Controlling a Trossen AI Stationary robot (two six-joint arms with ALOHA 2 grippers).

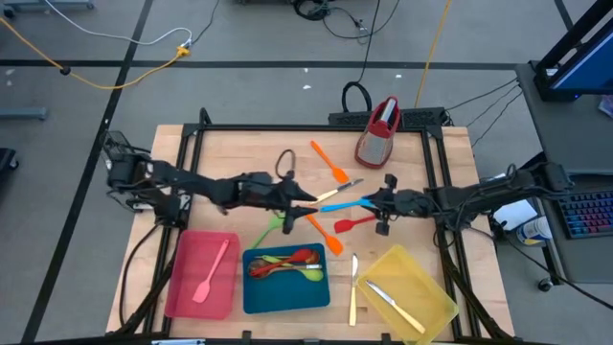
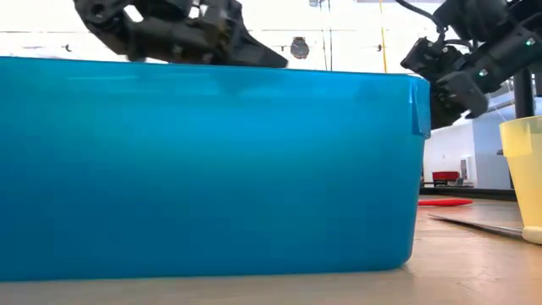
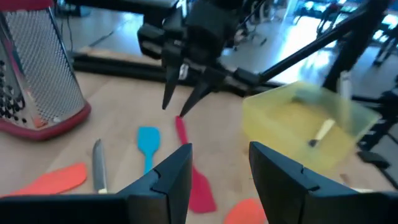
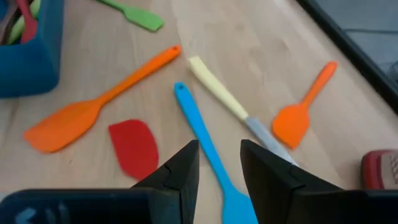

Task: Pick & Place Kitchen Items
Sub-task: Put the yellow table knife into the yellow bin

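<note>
Loose kitchen items lie flat at mid-table: an orange spatula (image 1: 330, 163), a cream knife (image 1: 341, 190), a blue spatula (image 1: 343, 204), a red spatula (image 1: 352, 224), a second orange spatula (image 1: 324, 233) and a green spatula (image 1: 273, 227). My left gripper (image 1: 311, 201) hovers open at their left; the red spatula's blade (image 3: 199, 186) shows between its fingers (image 3: 221, 177). My right gripper (image 1: 370, 202) hovers open at their right, over the blue spatula's blade end (image 4: 239, 208), its fingers (image 4: 217, 168) clear of the table.
A red tray (image 1: 182, 287) holds a pink spatula, a blue tray (image 1: 251, 299) holds spoons, and a yellow tray (image 1: 436, 297) holds a knife, all along the near edge. Another knife (image 1: 352, 287) lies between the trays. A red-topped grater (image 1: 380, 132) stands at the far edge.
</note>
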